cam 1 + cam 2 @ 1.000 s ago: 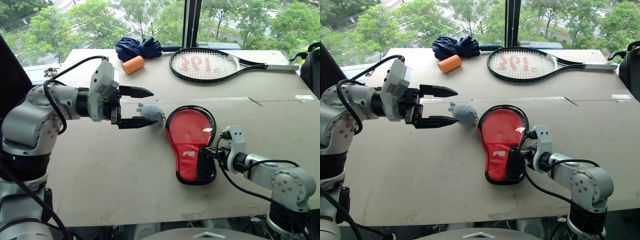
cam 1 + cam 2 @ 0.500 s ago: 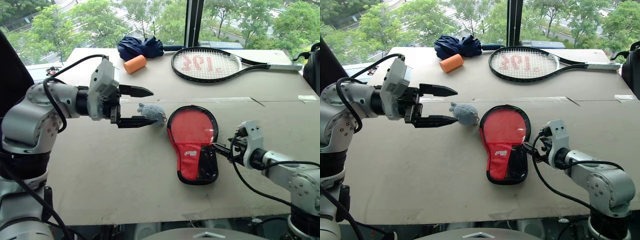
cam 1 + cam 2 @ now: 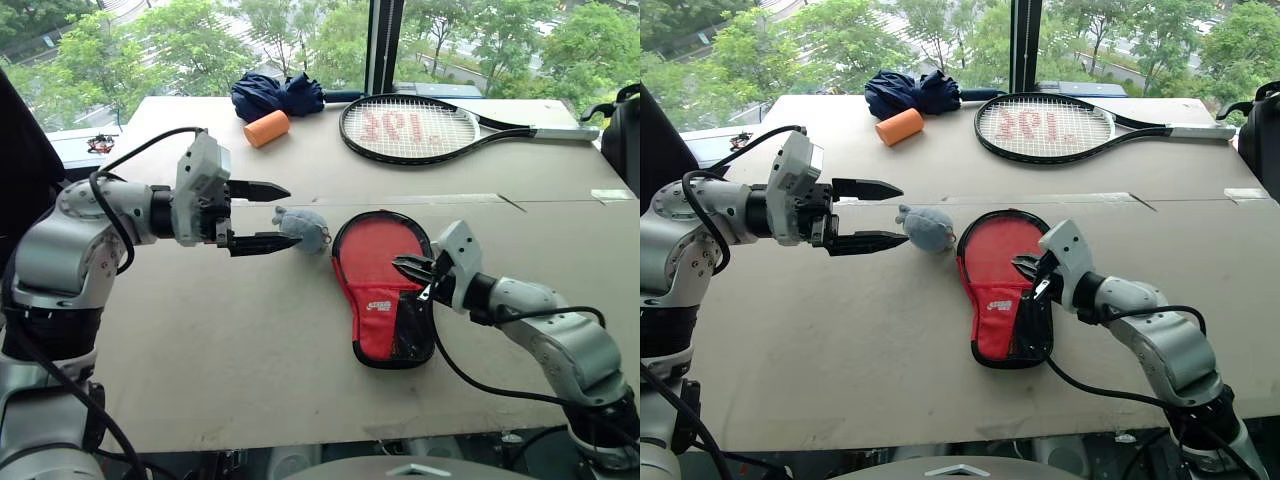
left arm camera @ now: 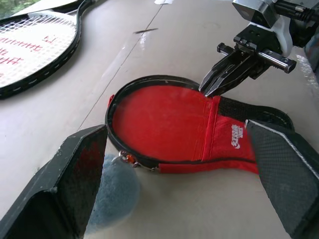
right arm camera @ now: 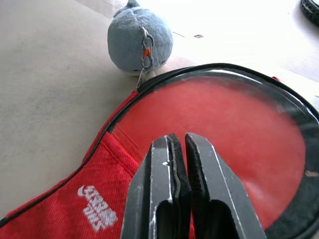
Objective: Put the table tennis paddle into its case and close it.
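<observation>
Case (image 3: 385,290) lay flat on table (image 3: 250,340), between both arms; red paddle face (image 5: 224,129) showed through clear window, so paddle looked already inside. Case looked light, thin, bendy at edges, stiff where paddle sat. Best spot to grab, I think: fuzzy grey-blue ball charm (image 3: 303,228) on zipper, soft, easy to pinch. Left gripper (image 3: 262,215) wide apart, empty, lower finger tip just beside charm. Right gripper (image 3: 415,270) pressed together, holding nothing, tips over case's clear window
</observation>
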Robot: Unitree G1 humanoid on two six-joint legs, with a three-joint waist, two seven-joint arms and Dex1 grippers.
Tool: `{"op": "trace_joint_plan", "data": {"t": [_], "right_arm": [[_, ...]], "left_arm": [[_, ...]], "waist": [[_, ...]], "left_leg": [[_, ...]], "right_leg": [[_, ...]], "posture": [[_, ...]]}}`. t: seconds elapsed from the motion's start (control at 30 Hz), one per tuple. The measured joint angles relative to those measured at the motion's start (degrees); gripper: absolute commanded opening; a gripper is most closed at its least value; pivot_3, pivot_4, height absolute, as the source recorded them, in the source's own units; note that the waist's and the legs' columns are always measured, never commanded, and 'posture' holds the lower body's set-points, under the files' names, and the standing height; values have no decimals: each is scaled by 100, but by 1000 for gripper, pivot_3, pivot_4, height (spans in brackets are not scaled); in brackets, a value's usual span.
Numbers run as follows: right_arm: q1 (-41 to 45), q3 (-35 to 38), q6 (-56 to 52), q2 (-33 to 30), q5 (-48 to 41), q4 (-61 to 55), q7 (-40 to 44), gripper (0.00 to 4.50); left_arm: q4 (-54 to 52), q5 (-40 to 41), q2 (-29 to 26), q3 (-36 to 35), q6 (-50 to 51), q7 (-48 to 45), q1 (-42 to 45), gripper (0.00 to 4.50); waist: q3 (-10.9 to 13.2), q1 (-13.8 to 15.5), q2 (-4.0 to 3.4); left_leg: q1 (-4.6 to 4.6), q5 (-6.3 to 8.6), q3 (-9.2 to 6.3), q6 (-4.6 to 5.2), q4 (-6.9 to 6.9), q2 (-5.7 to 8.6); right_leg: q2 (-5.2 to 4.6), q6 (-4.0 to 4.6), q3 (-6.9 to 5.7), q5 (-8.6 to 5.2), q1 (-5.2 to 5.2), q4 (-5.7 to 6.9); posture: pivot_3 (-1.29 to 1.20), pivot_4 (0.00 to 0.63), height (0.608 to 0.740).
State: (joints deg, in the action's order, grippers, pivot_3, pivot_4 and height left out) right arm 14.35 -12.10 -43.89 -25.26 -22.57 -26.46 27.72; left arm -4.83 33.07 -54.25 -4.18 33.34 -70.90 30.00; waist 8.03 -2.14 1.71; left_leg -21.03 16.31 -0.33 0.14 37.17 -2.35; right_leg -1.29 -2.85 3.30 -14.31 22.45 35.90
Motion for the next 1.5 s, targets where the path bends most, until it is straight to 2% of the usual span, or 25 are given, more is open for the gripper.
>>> {"op": "trace_joint_plan", "data": {"t": [0.2, 0.4, 0.57, 0.73, 0.83, 1.0, 1.23, 1.5], "right_arm": [[111, -301, 206, 196, 419, 743, -9, 67], [110, -453, 276, 127, 657, 819, 46, 67], [158, -437, 35, 193, 688, 823, -52, 67], [200, -447, -97, 358, 746, 850, -137, 67], [203, -441, -127, 450, 806, 845, -197, 67], [216, -481, -172, 543, 873, 830, -225, 67], [216, -483, -180, 639, 925, 826, -319, 67], [180, -491, -180, 702, 991, 809, -343, 67]], "left_arm": [[223, -198, 4, -174, -269, 133, -523, 4500], [476, -442, 18, -279, -530, 404, -917, 4500], [990, -868, 268, -210, -560, 960, -955, 4500], [1725, -1278, 828, 232, -935, 1005, -481, 4500], [2509, -1441, 1269, 412, -1192, 935, 200, 4500], [3315, -1460, 1694, 414, -1148, 887, 934, 4500], [3959, -1489, 1793, 344, -937, 1015, 1072, 4500], [4473, -1270, 1868, -57, 0, 1254, 1363, 4500]], "waist": [[0, 25, 3], [-3, 37, 3], [-16, 61, 19], [-27, 110, 36], [-30, 127, 40], [-44, 77, 60], [-45, 11, 59], [-46, 1, 61]], "left_leg": [[-17, 0, 7, 0, 1, 1], [-5, 0, 4, 0, 2, 2], [3, 0, 4, 0, 5, 2], [11, 0, 4, 0, 10, 2], [14, 0, -1, 0, 14, 2], [20, 0, -6, 0, 14, 0], [21, 0, -20, 0, 12, -1], [21, 0, -24, 0, 14, -1]], "right_leg": [[-7, 1, 2, 1, 16, -1], [-9, 1, -3, 1, 13, 6], [-9, 1, -4, 2, 4, 9], [-6, 2, -5, 2, -1, 21], [-2, 2, -8, 2, -3, 35], [6, -19, -3, 14, -1, 51], [9, -19, -10, 14, 0, 61], [9, -20, -12, 13, 0, 65]], "posture": [[0, 150, 740], [0, 150, 740], [0, 150, 740], [0, 150, 740], [0, 150, 740], [0, 150, 740], [0, 150, 740], [0, 150, 740]]}}
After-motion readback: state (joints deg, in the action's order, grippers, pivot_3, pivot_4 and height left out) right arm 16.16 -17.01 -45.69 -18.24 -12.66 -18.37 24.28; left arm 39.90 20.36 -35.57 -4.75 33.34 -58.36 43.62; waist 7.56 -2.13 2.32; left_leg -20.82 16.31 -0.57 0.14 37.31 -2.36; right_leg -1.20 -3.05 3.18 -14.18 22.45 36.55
